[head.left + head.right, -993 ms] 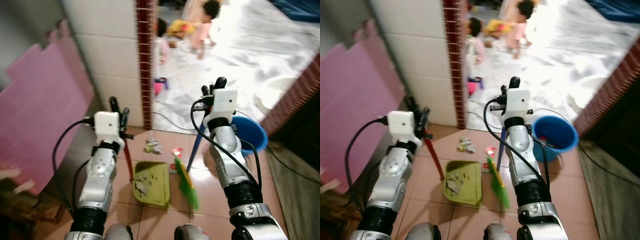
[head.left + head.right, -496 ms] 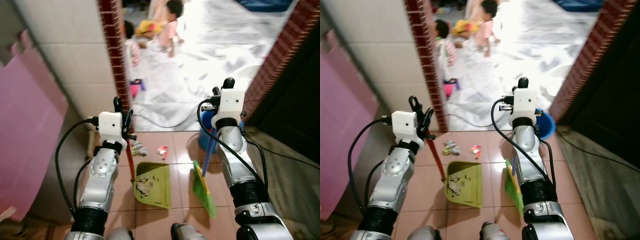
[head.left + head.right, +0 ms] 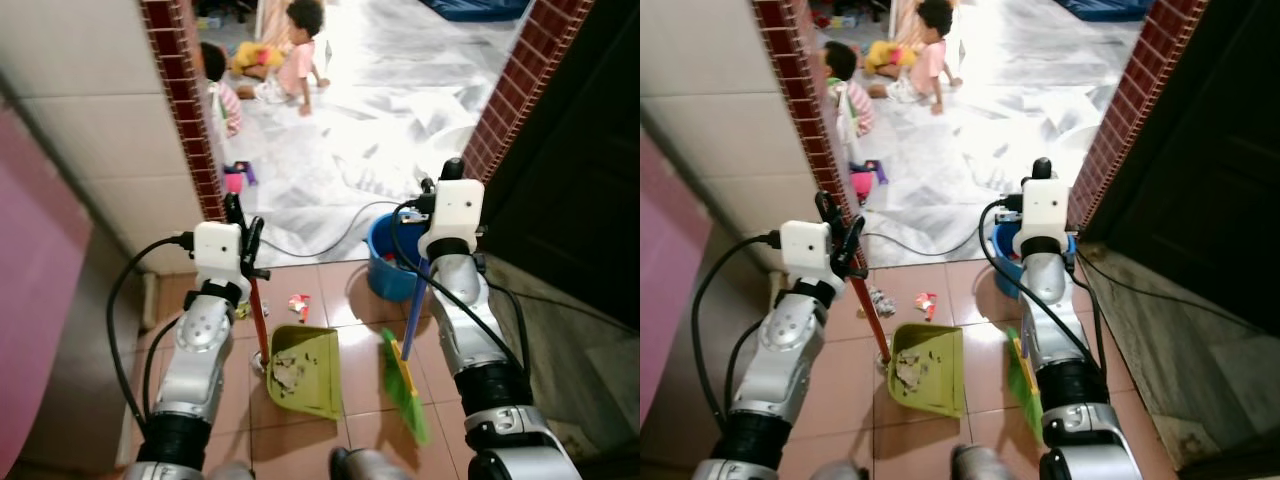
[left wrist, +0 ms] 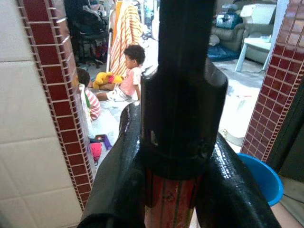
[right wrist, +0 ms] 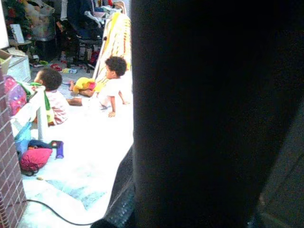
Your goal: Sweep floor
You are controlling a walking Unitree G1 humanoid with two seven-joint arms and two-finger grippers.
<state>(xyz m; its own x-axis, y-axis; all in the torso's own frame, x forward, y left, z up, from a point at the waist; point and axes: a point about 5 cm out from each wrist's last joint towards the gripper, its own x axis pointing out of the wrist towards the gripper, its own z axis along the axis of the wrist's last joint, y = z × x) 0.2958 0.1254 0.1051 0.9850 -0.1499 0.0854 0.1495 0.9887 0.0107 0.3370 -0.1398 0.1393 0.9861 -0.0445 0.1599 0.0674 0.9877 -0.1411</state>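
A green dustpan (image 3: 305, 370) holding grey scraps rests on the brown tiles. Its red upright handle (image 3: 259, 320) rises to my left gripper (image 3: 240, 215), which is shut on it; the left wrist view has the red handle (image 4: 173, 202) clamped between the black fingers (image 4: 118, 180). My right gripper (image 3: 440, 178) is shut on the blue handle (image 3: 414, 310) of a green broom (image 3: 405, 385), whose bristles rest on the floor to the right of the dustpan. A red and white scrap (image 3: 298, 303) and crumpled paper (image 3: 243, 308) lie just beyond the dustpan.
A blue bucket (image 3: 385, 265) stands behind the broom handle. A brick pillar (image 3: 185, 110) with a tiled wall is at the left, a brick edge (image 3: 505, 100) and dark doorway at the right. A cable (image 3: 320, 245) crosses the threshold. Two children (image 3: 295, 55) sit on the bright floor beyond.
The camera has swung right: the pink boards have slid out at the left and the dark doorway has come in. The broom head now stands apart from the dustpan's right side. Both grips are unchanged.
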